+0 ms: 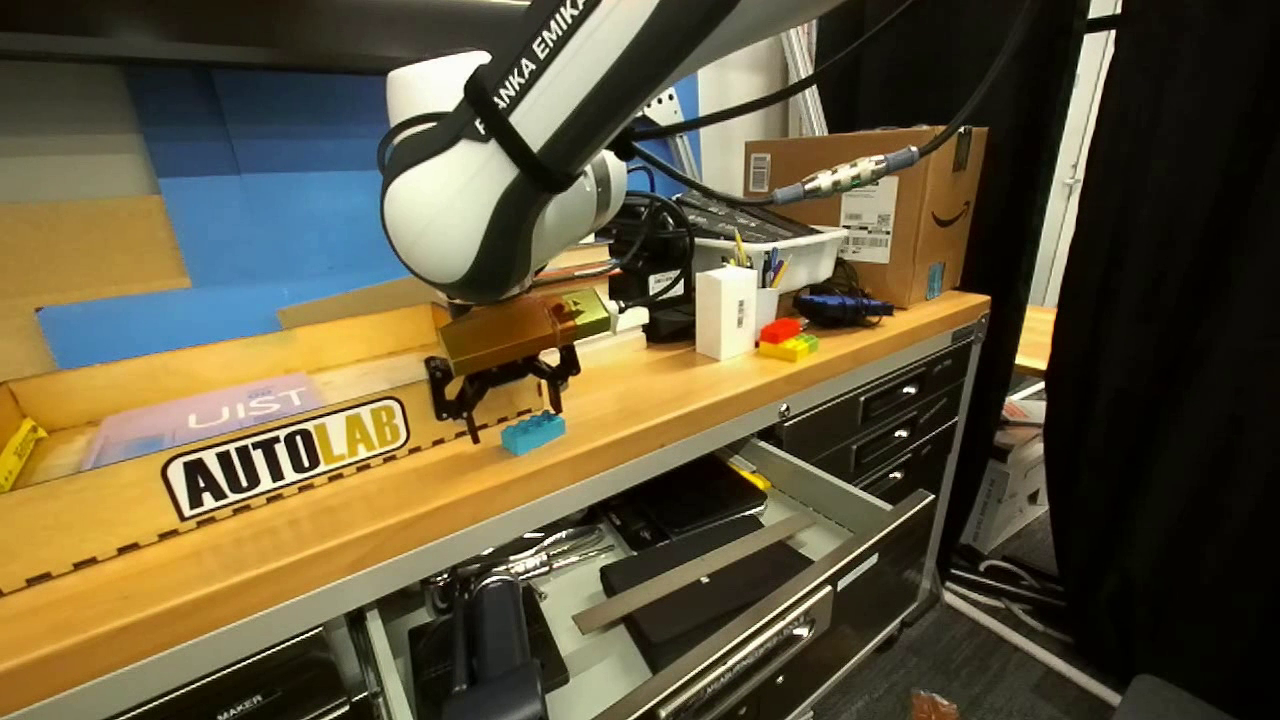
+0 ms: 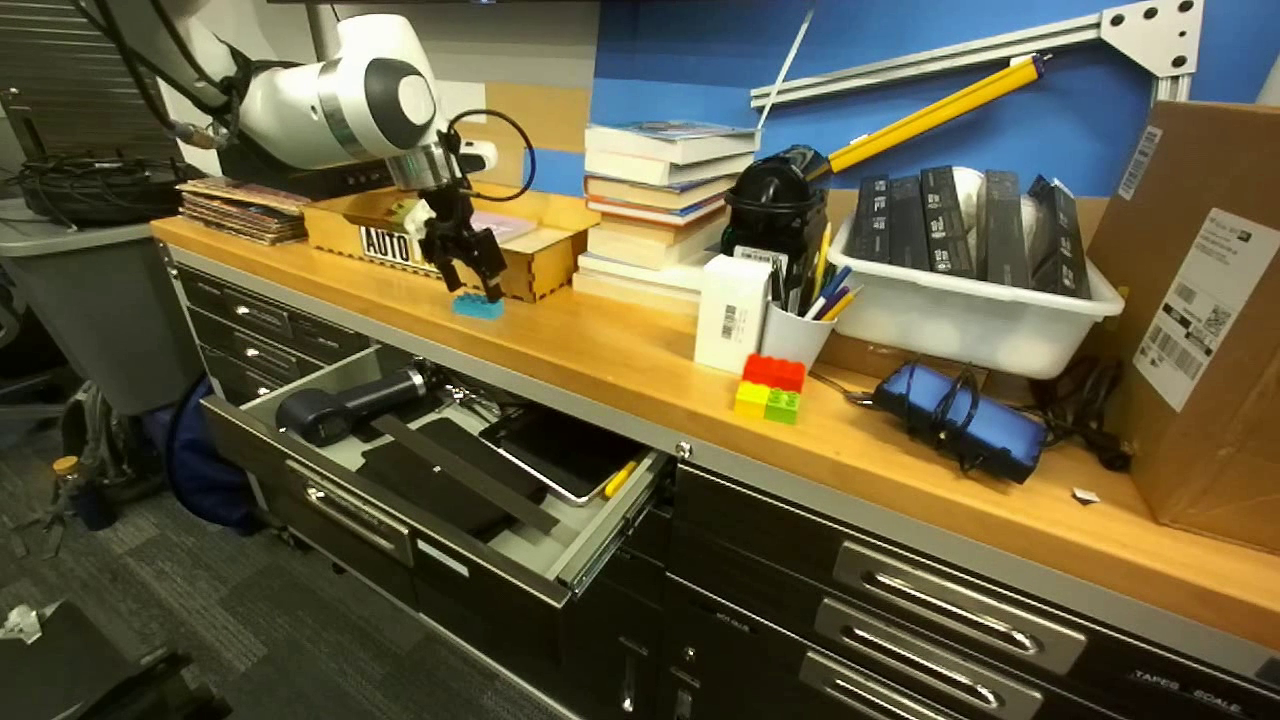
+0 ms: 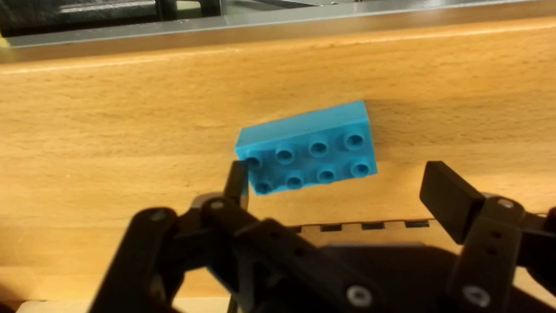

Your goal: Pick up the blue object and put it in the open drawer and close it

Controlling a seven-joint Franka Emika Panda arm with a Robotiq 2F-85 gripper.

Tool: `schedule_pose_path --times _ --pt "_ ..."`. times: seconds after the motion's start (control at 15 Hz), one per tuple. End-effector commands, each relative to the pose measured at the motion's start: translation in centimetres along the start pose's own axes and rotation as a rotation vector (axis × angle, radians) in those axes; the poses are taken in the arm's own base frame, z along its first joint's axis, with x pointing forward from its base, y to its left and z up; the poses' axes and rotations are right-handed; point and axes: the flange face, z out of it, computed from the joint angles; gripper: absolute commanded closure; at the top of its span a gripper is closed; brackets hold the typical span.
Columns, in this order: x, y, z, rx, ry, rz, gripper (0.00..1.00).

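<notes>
The blue object (image 3: pixel 304 152), a light-blue studded block, lies flat on the wooden worktop beside its front edge. My gripper (image 3: pixel 336 174) is open above it, with a wide gap between the fingers. In the wrist view the left finger overlaps the block's left end, while the right finger stands well clear of its right end; whether anything touches is unclear. In both exterior views the fingertips hang just over or behind the block (image 1: pixel 533 434). Below the worktop the open drawer (image 2: pixel 500 610) is pulled out, holding a dark handheld tool (image 1: pixel 495 640) and flat black items (image 2: pixel 440 475).
Close behind the block stands a wooden AUTOLAB box (image 1: pixel 290 450). Along the worktop are stacked books (image 2: pixel 655 200), a white box (image 2: pixel 728 315), red, yellow and green bricks (image 2: pixel 770 385), a white bin (image 2: pixel 950 320) and a cardboard box (image 1: pixel 900 240).
</notes>
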Motion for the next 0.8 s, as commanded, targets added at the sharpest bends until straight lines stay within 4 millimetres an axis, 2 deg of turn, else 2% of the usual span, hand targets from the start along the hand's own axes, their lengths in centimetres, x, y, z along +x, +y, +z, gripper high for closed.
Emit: schedule_pose_path --times 0.0,0.4,0.73 --pt "-0.1 -0.9 -0.9 0.065 -0.018 -0.043 0.0" --pt "-0.2 -1.2 -2.0 0.107 -0.023 -0.058 0.0" --pt "0.5 -0.3 -1.7 0.068 0.014 -0.064 0.0"
